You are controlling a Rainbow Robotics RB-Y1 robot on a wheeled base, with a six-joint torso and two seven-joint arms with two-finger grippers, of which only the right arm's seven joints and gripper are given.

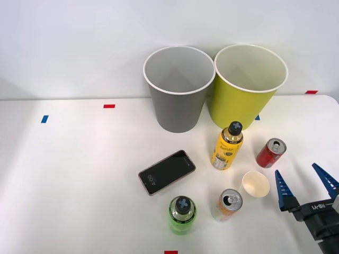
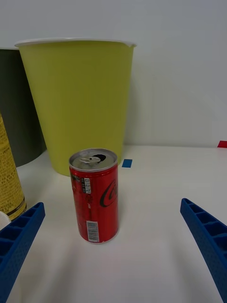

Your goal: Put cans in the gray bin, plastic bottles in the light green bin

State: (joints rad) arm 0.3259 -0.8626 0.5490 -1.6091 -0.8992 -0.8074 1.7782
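A red can (image 1: 270, 152) (image 2: 94, 195) stands upright at the table's right, just ahead of my open right gripper (image 1: 302, 180) (image 2: 113, 246), whose blue fingers hold nothing. An orange and pale can (image 1: 227, 205) stands nearer the front edge. The yellow bottle (image 1: 227, 146) (image 2: 9, 189) with a black cap stands in front of the light green bin (image 1: 246, 87) (image 2: 78, 102). A bright green bottle (image 1: 182, 214) stands at front centre. The gray bin (image 1: 177, 90) (image 2: 16, 113) stands left of the light green one; both are upright against the back wall.
A cream paper cup (image 1: 255, 184) stands between the orange can and my gripper. A black phone (image 1: 167, 171) lies flat near the table's middle. Small red and blue tape marks (image 1: 109, 106) dot the white table (image 1: 79, 185).
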